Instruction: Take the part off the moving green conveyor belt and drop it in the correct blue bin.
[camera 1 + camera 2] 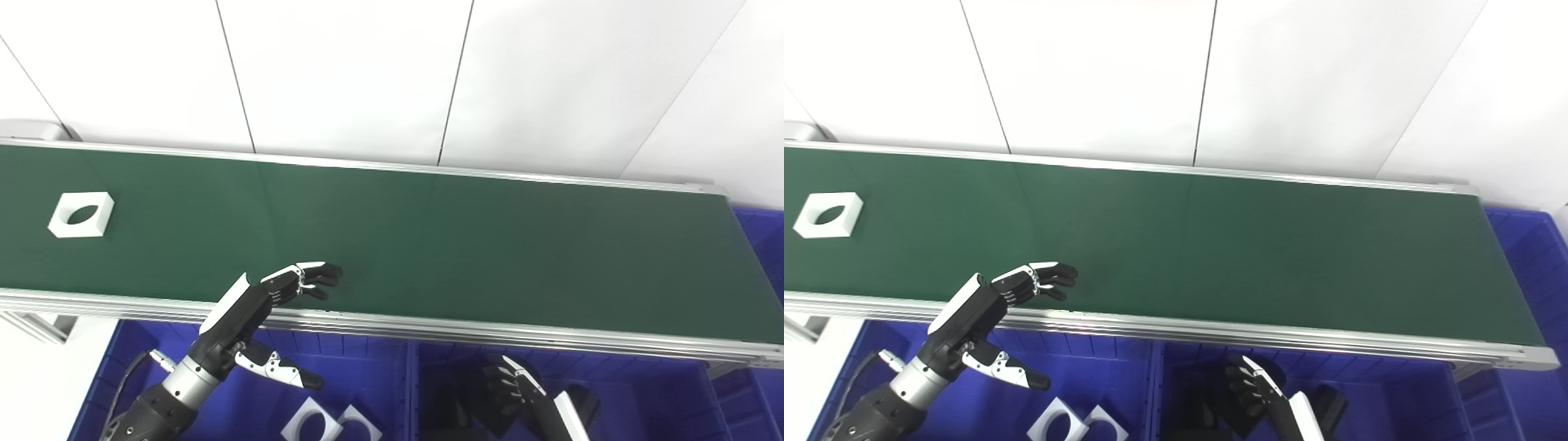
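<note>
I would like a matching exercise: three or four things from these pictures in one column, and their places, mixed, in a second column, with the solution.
Things:
1. white part
2. left hand
3. right hand
4. two white parts

Places:
A. low over the right blue bin
B. lying in the left blue bin
C. far left on the green conveyor belt
D. open, at the belt's near edge

Pairs: 1-C, 2-D, 3-A, 4-B

Belt (pixel 490 245) lies bare between the left hand (pixel 257 312) and the white part (pixel 81 214) — only the near rail (pixel 429 324) borders it.
</note>
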